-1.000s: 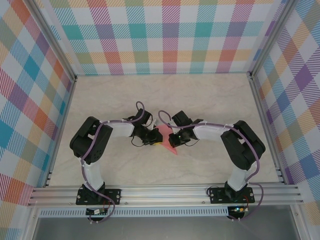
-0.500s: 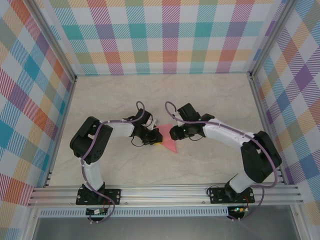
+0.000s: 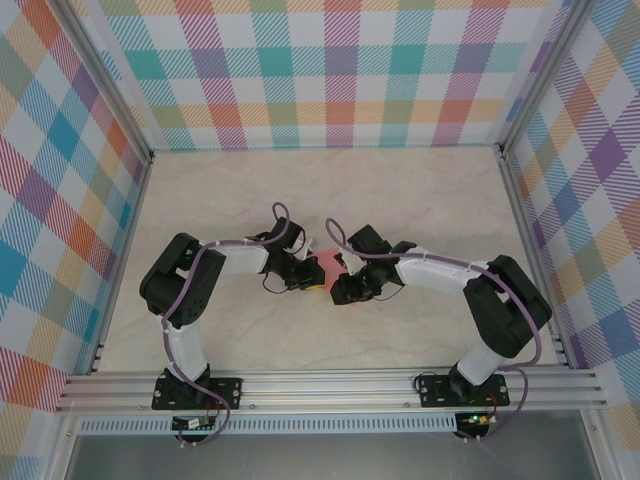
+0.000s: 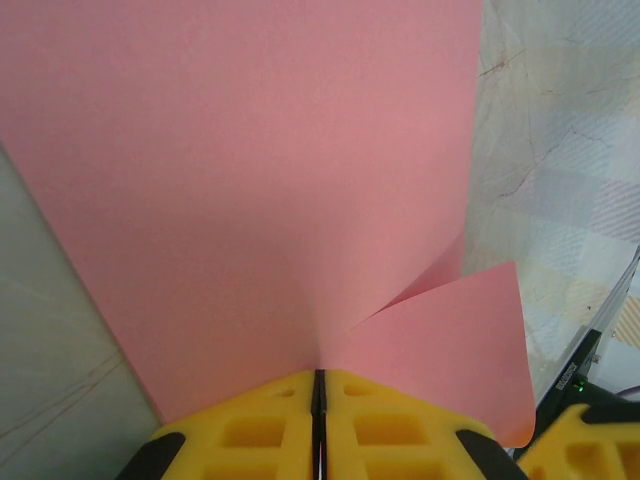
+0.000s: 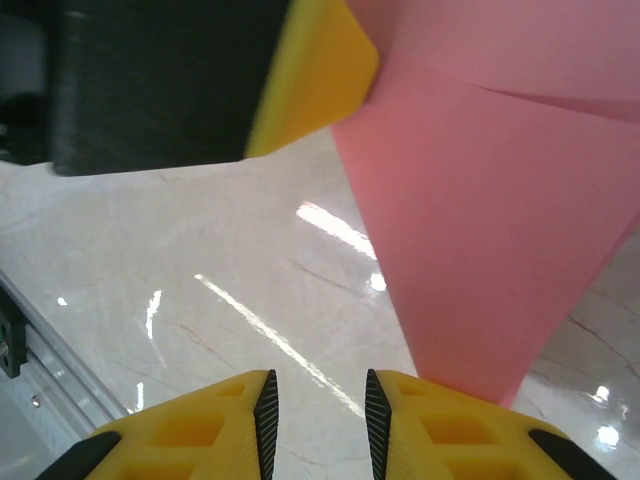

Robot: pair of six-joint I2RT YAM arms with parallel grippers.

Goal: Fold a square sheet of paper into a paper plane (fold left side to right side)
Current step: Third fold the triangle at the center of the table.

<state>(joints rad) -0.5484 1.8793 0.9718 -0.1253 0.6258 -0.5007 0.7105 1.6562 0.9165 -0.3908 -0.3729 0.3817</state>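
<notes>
Counter point(image 3: 250, 200): a pale marbled surface is seen, walled on three sides by checked panels point(image 3: 340, 70).
Square sheet of paper point(image 3: 325, 264): it is found about the middle of the counter, slightly nearer the near edge than the far one, between the two claws. From above only a small pink patch is visible, the rest being covered by the arms.
Paper from the left wrist point(image 4: 280, 180): a broad flat pink face is spread away from the fingers, and a loose corner is curled over at the lower right.
Left claw point(image 3: 312, 283): it is clenched on the sheet. In its own view point(image 4: 318, 400) the yellow fingers point(image 4: 250, 425) are pressed together, with the paper's edge pinched in the seam between them.
Right claw point(image 3: 340, 293): it is released, with nothing held. In its own view point(image 5: 318, 405) the fingers point(image 5: 215, 425) are parted by a narrow gap through which the counter point(image 5: 200, 260) is seen.
Paper from the right wrist point(image 5: 480, 230): a pointed pink corner is directed down at the right-hand finger; whether contact is made cannot be told.
Left claw from the right wrist point(image 5: 315, 80): its yellow tip is seen against the sheet's left edge.
</notes>
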